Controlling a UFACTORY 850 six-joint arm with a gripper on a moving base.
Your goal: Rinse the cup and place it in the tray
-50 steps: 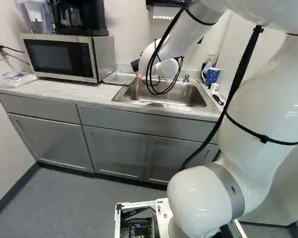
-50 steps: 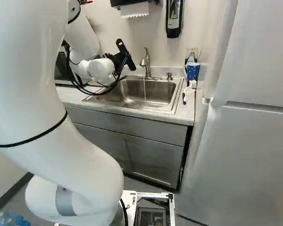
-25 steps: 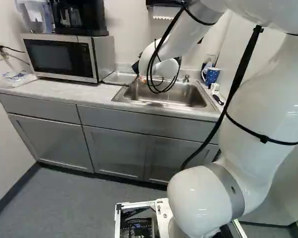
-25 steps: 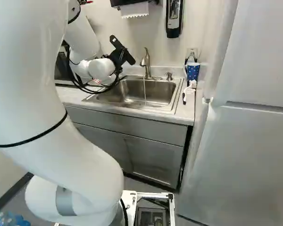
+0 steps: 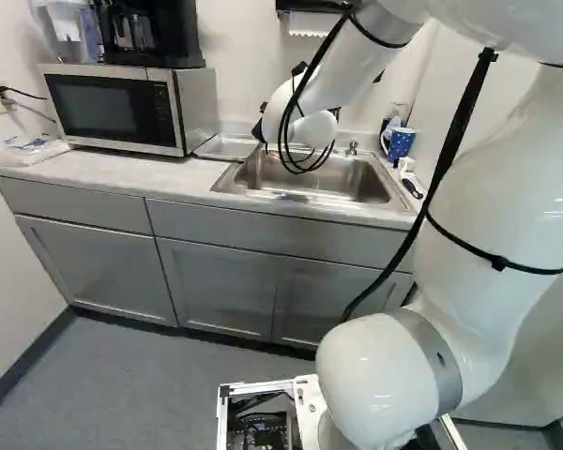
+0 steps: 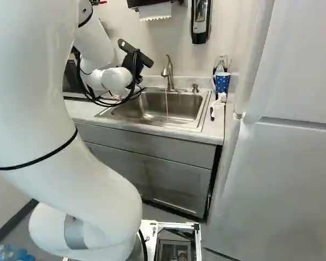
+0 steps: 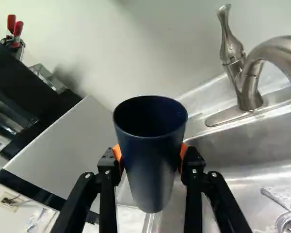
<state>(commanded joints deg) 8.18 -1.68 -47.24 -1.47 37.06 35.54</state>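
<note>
In the right base view my gripper [image 6: 135, 58] shows only as its black parts, left of the tap; its fingertips are hidden there. The wrist view has the gripper [image 7: 150, 158] with both orange pads pressed on opposite sides of a dark blue cup [image 7: 153, 174]. Its mouth is up and its axis leans against the line of the tap. Beside the cup is the tap [image 7: 252, 80], and a thin stream falls from it into the sink [image 6: 176, 106]. A metal tray [image 5: 227, 148] lies between sink and microwave.
The microwave [image 5: 122, 108] stands left of the sink with a coffee maker [image 5: 150, 33] on top. Right of the sink are a blue patterned mug [image 6: 222, 82] and a white brush [image 6: 218, 104]. A fridge [image 6: 282, 163] stands at the right of the right base view.
The gripper has turned and shifted slightly left in the right base view, away from the tap. The lower arm and the base have stayed put, and water still runs.
</note>
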